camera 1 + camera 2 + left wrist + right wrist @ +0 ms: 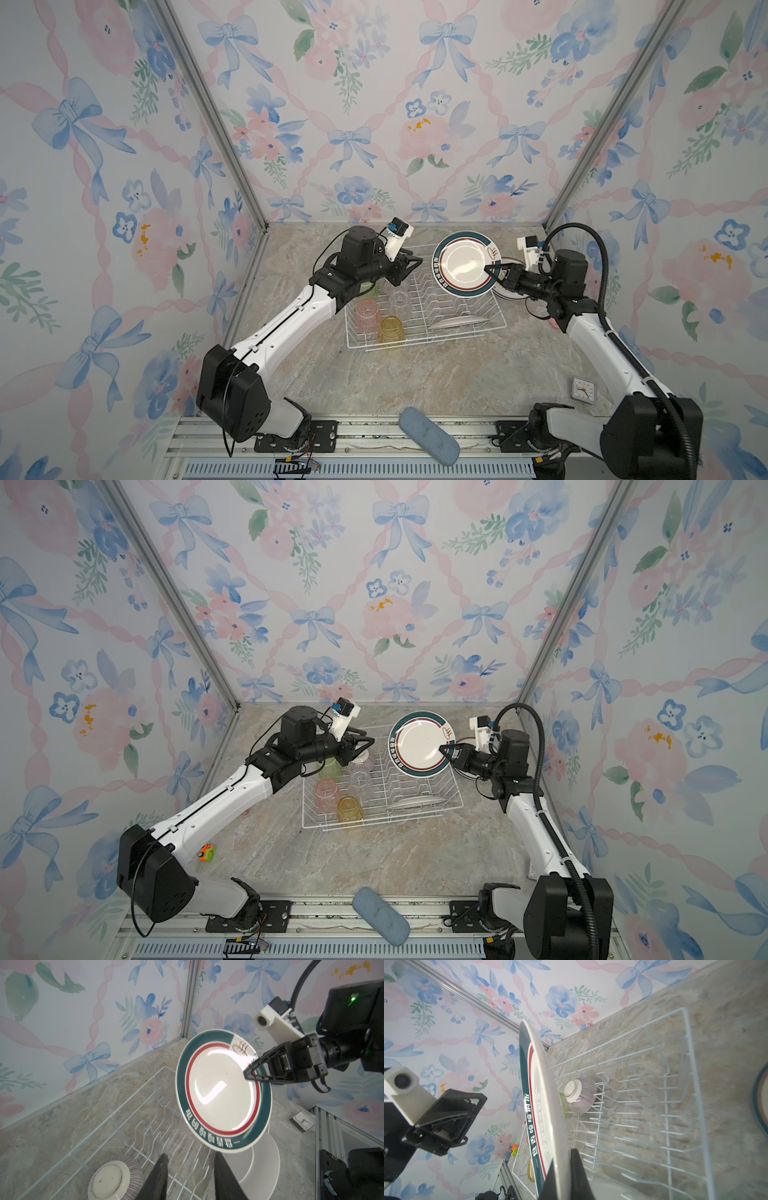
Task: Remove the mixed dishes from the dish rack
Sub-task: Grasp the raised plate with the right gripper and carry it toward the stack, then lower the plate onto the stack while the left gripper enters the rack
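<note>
Plate [465,264] is hanging tilted on edge above the rack's 1 o'clock corner, clear of the prongs. Right gripper [491,271] is clamping the plate's rim at its 3 o'clock edge.

Rack [432,299] is sitting mid-counter.
- A second plate [459,322] is lying in it at 5 o'clock.
- Pink tumbler [368,318], yellow tumbler [392,330] and clear tumbler [400,297] are standing in its 8 o'clock half.
- Green tumbler [371,289] is mostly hiding under the left arm.
- Bowl [113,1178] is sitting upside down at 11 o'clock.
- Stacked plates [259,1163] are lying on the counter just outside at 3 o'clock.

Counter [415,382] is a marble-look slab. Wallpaper [374,104] with flowers and bows is covering three walls. Blue pad [428,436] is overhanging the front rail at 6 o'clock. Small clock [584,390] is at 4 o'clock and toy car [206,852] at 8.

Right arm is reaching in from 4 o'clock, elbow bent, wrist pointing to 9. Left arm is stretching from 7 o'clock. Left gripper [191,1155] is hovering over the rack's 11 o'clock corner, fingers apart, gripping nothing.
</note>
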`<action>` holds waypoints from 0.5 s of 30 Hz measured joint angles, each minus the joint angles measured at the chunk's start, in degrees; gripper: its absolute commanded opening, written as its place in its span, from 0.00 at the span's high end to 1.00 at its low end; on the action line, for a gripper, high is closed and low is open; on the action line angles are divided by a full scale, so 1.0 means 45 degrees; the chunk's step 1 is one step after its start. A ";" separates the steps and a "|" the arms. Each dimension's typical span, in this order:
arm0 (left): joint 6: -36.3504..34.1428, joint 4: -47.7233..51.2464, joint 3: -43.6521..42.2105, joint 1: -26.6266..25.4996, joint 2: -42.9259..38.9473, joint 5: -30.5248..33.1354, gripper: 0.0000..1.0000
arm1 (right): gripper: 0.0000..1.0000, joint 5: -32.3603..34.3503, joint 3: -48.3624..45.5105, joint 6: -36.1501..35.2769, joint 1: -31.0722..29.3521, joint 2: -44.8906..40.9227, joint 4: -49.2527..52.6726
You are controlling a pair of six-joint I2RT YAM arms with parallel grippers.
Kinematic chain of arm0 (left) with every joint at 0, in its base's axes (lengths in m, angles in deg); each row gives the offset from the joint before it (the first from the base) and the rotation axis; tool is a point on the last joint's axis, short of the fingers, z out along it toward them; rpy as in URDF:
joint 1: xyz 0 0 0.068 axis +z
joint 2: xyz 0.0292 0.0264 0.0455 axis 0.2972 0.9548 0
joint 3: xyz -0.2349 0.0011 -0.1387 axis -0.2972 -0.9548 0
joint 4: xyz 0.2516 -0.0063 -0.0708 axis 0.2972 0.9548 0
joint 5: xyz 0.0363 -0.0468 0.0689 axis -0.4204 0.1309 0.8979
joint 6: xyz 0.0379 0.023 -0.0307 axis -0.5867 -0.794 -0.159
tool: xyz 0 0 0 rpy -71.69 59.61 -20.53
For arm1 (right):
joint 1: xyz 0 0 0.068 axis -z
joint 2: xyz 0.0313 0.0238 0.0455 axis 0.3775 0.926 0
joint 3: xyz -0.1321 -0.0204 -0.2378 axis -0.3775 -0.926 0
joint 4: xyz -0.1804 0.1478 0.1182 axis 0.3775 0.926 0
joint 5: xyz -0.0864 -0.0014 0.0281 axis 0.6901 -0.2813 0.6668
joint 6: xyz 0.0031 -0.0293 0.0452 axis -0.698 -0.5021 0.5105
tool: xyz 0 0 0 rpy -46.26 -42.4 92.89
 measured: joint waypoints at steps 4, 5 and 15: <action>-0.0767 0.0573 -0.0267 -0.1447 0.0000 0.1744 0.66 | 1.00 0.0452 0.0000 0.0282 0.1447 0.0000 0.0209; -0.0894 0.0670 -0.0355 -0.1715 -0.0005 0.2089 0.66 | 1.00 0.0631 0.0000 0.0316 0.1817 0.0000 0.0306; -0.2113 0.0923 -0.0840 -0.3313 0.0005 0.4439 0.65 | 1.00 0.2433 -0.0185 0.0471 0.4250 0.0631 0.0287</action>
